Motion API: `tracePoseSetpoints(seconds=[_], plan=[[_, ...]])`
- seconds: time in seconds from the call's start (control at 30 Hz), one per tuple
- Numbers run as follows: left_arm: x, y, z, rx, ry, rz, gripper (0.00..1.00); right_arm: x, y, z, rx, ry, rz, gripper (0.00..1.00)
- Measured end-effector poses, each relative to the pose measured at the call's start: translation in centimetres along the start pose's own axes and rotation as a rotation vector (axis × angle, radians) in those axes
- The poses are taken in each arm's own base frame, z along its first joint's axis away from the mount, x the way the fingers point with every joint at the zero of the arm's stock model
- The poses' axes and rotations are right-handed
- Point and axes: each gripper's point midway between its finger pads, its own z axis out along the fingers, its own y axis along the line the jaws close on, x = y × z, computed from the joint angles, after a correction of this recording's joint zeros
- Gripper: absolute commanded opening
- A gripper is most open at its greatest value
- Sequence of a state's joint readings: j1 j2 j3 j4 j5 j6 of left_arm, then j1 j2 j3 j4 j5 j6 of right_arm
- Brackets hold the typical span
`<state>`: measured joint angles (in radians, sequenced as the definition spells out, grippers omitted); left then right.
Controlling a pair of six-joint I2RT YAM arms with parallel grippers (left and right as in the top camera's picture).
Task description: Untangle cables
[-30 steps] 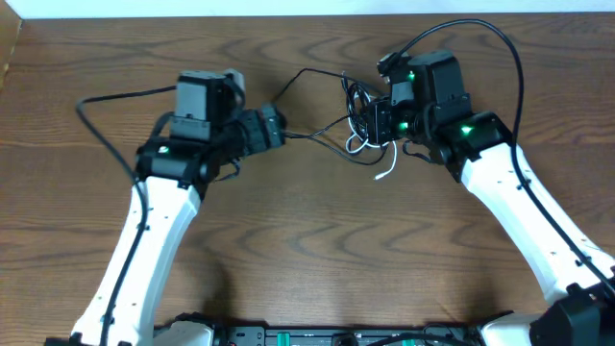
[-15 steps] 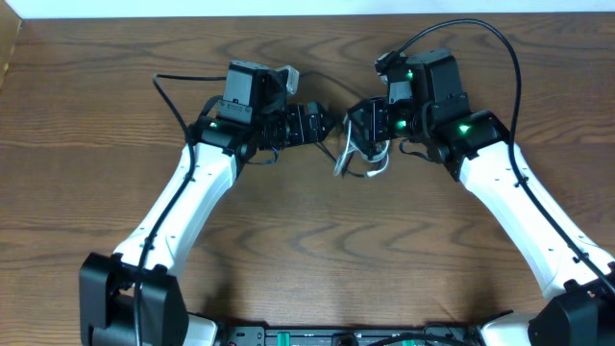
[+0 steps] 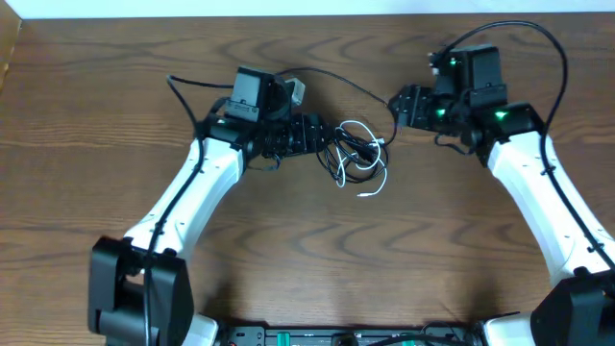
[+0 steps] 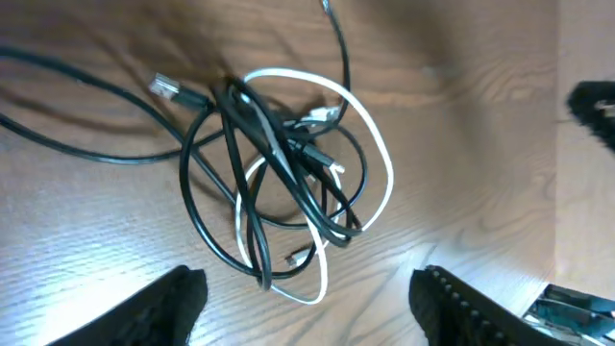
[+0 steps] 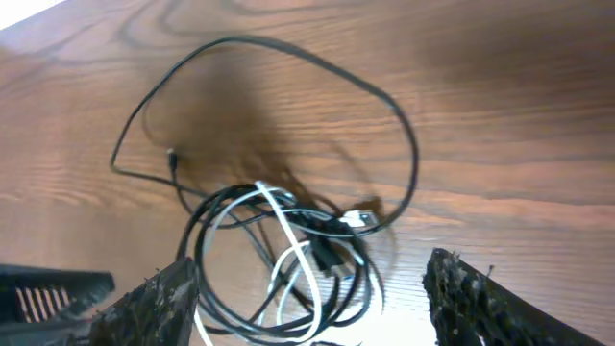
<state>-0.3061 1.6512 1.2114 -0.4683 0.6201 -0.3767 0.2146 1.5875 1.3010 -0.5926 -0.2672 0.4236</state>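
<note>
Several thin black cables (image 4: 279,159) and one shorter white cable (image 4: 387,173) lie knotted in a single tangle on the wooden table (image 3: 288,250), towards its far side and between the two arms. In the left wrist view the black strands make overlapping loops with a doubled strand running slantwise through the middle. The white cable curls round and through them, and its loose end lies at the near edge of the heap. A small pale plug (image 4: 163,86) sticks out at the upper left of the knot, and a silvery plug (image 4: 327,113) sits near its centre. One black strand leaves the tangle in a wide, open loop (image 5: 384,106) that arches up off the wood beyond it.

The left gripper (image 3: 325,135) sits just beside the tangle's left edge, pointing at it. Its fingers (image 4: 168,308) are spread wide with nothing between them, and the cables lie just ahead of the tips. The right gripper (image 3: 396,104) is off to the upper right of the heap, close to the wide loop. It does not touch that strand. Its fingers (image 5: 461,298) are likewise parted and empty. A thicker black cord (image 3: 519,29) arches over the right arm, apart from the tangle.
</note>
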Motion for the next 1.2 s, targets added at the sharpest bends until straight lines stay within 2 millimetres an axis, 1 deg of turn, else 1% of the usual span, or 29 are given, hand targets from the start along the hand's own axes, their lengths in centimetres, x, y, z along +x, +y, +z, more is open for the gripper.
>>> tracePoseSetpoints(seconds=[0.03,0.1,0.17,0.3,0.4,0.43,0.47,0.57,0.67,0.7,0.73,0.77,0.87,0.9,0.93,0.97,1.0,1.03,1.07,1.13,1.2], plan=[[0.4,0.2,0.8,-0.010,0.019,0.004,0.57,-0.1,-0.4,0.0,0.009,0.000,-0.001,0.71],[1.2,0.6,2.1,-0.044,0.049,-0.002,0.50,0.1,-0.5,0.0,0.012,0.008,-0.009,0.71],[2.4,1.7,3.8,-0.114,0.083,-0.043,0.46,0.2,-0.5,0.0,0.014,0.012,-0.019,0.71],[3.4,3.5,5.8,-0.189,0.113,-0.112,0.43,0.4,-0.6,0.0,0.018,0.021,-0.030,0.71],[3.6,4.8,7.4,-0.221,0.121,-0.139,0.33,0.5,-0.7,0.0,0.019,0.022,-0.038,0.71],[3.5,5.1,7.8,-0.223,0.118,-0.143,0.14,0.5,-0.7,0.0,0.019,0.022,-0.039,0.71],[3.3,5.3,8.2,-0.223,0.109,-0.144,0.08,0.5,-0.7,0.0,0.019,0.022,-0.039,0.71],[2.6,5.4,8.9,-0.218,0.082,-0.134,0.07,0.6,-0.8,0.0,0.023,0.027,-0.038,0.71],[2.3,5.0,8.5,-0.209,0.069,-0.120,0.07,0.7,-0.6,0.0,0.020,0.029,-0.058,0.73],[2.0,4.7,8.2,-0.202,0.060,-0.110,0.08,0.7,-0.4,0.0,0.010,0.030,-0.077,0.74],[1.3,3.6,7.2,-0.183,0.030,-0.081,0.07,0.8,0.1,0.1,-0.006,0.032,-0.108,0.74],[1.1,3.2,6.8,-0.176,0.020,-0.071,0.07,0.9,0.4,0.1,-0.017,0.034,-0.124,0.75],[-1.2,-0.8,2.8,-0.106,-0.094,0.001,0.07,1.0,2.5,0.3,-0.095,0.029,-0.223,0.77],[-2.0,-2.4,1.1,-0.077,-0.141,0.028,0.08,1.1,3.5,0.3,-0.132,0.025,-0.266,0.78],[-2.8,-4.2,-1.0,-0.043,-0.194,0.058,0.08,1.4,4.8,0.3,-0.185,0.025,-0.318,0.79],[-3.3,-5.6,-2.6,-0.019,-0.234,0.080,0.07,1.6,5.8,0.2,-0.225,0.025,-0.359,0.79],[-3.8,-7.6,-5.2,0.016,-0.291,0.114,0.07,1.8,6.4,0.1,-0.249,0.025,-0.382,0.79],[-3.9,-8.2,-6.2,0.028,-0.309,0.125,0.07,2.0,7.0,0.1,-0.273,0.027,-0.404,0.79],[-3.8,-9.1,-7.5,0.042,-0.333,0.141,0.07,2.3,7.8,0.0,-0.307,0.029,-0.433,0.79],[-3.6,-9.2,-7.9,0.043,-0.333,0.142,0.08,2.4,8.4,-0.1,-0.332,0.023,-0.457,0.79],[-3.4,-8.8,-7.5,0.032,-0.317,0.132,0.07,2.3,9.1,-0.2,-0.361,0.010,-0.478,0.78]])
